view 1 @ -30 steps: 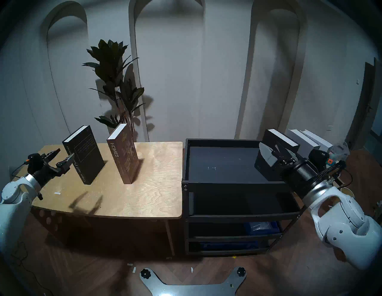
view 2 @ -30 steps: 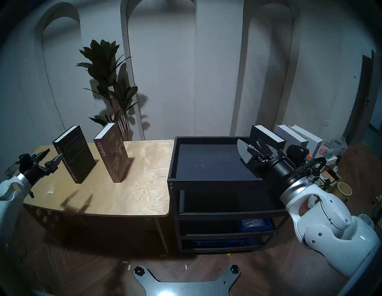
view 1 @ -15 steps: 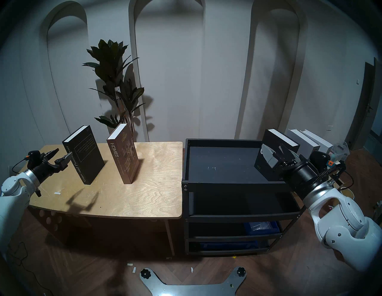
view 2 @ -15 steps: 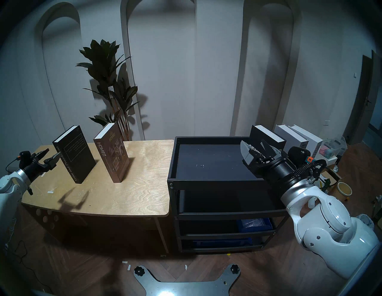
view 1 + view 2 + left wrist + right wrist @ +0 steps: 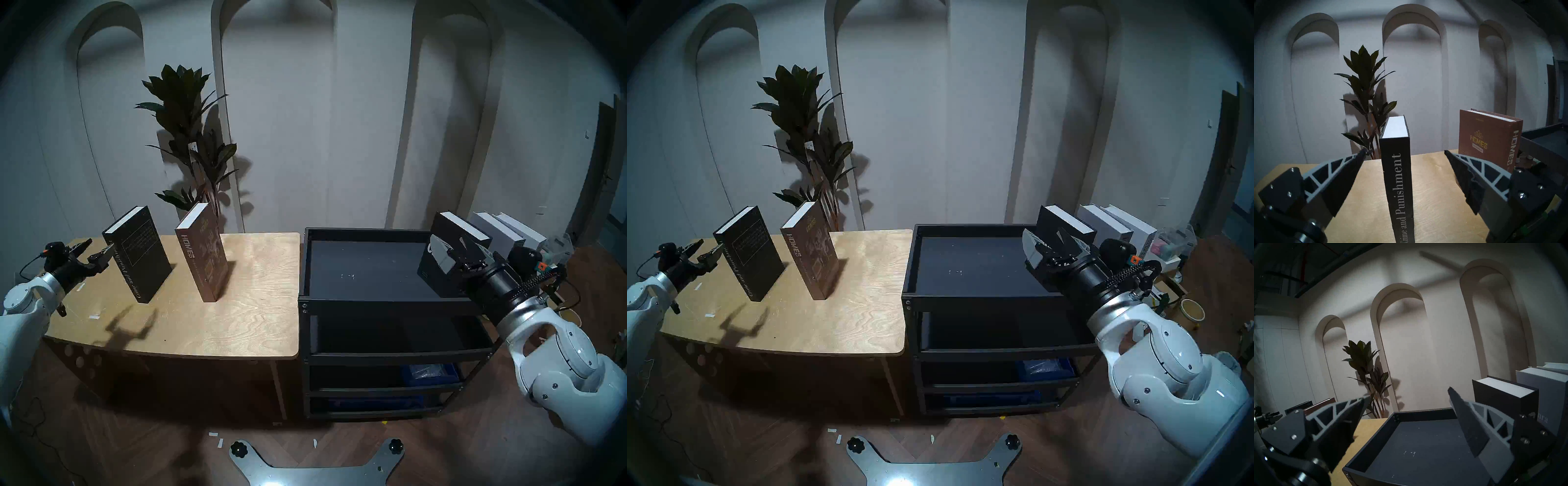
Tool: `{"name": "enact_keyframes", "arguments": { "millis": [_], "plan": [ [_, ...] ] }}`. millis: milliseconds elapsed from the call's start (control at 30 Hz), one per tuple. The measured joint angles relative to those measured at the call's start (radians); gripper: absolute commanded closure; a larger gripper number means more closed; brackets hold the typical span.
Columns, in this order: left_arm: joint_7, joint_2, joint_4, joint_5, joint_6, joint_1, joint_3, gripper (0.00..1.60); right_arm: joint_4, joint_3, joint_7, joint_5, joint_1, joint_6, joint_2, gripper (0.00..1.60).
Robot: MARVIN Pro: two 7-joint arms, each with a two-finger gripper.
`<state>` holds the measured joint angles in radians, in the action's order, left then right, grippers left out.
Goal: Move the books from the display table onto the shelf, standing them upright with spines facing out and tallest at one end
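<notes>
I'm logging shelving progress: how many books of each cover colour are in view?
Black: 2, Crime and Punishment and a thick one on the shelf
Brown: 1, HOMES
Pale grey: 1
White: 1
Total: 5

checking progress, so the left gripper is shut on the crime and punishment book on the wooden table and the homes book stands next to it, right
Not quite. The left gripper is open, not shut on the Crime and Punishment book: in the left wrist view its fingers stand wide on either side of the spine, touching nothing. The rest holds: that book stands on the wooden table, and the HOMES book stands next to it.
</notes>
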<state>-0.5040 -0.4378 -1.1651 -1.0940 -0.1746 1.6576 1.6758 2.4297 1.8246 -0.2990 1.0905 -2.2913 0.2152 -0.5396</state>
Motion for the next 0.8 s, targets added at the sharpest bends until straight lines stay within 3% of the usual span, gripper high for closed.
{"name": "enact_keyframes", "arguments": {
  "millis": [800],
  "plan": [
    [0.037,-0.043,0.097,0.060,-0.002,-0.207,-0.159,0.00,0.000,-0.019,-0.055,-0.009,0.052,-0.003,0.033,0.00]
  ]
}}
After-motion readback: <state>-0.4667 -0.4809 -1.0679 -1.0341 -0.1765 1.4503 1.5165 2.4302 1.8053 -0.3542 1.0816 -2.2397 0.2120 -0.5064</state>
